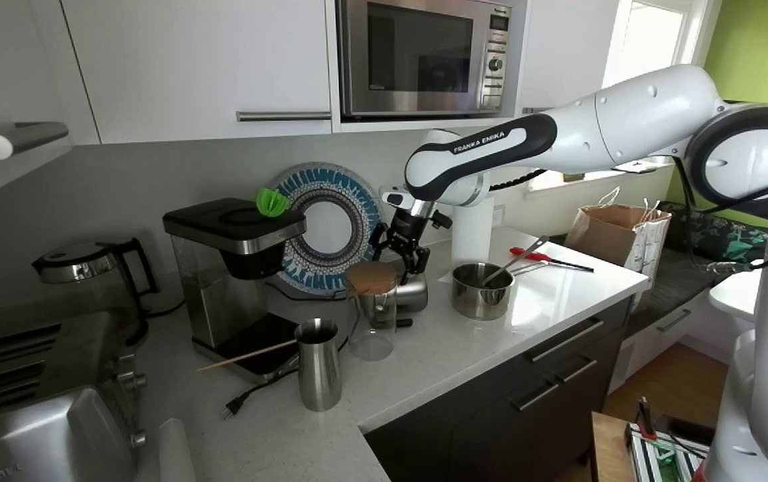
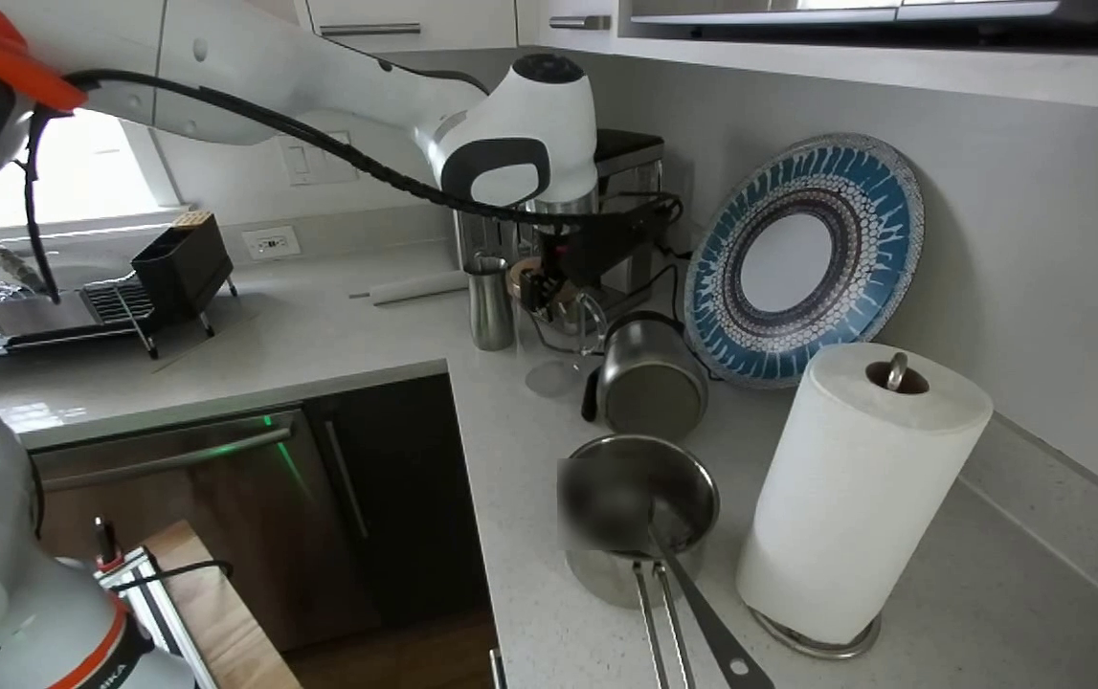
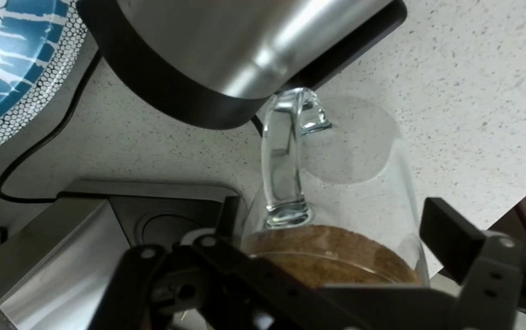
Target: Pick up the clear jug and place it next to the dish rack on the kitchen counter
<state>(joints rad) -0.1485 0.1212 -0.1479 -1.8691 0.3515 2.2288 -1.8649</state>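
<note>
1. On the pale L-shaped counter (image 2: 347,311): clear glass jug (image 1: 371,318) with brown cork-like lid (image 1: 370,278), unlifted.
2. Your black gripper (image 3: 331,213) straddles it, wide.
3. Likely remaining: grip, lift, set beside silvery metal dish rack (image 2: 113,304).

The gripper (image 3: 334,224) is hiding part of the clear jug (image 3: 359,201); in an exterior view, the frame is cropping the dish rack (image 2: 70,314).
</note>
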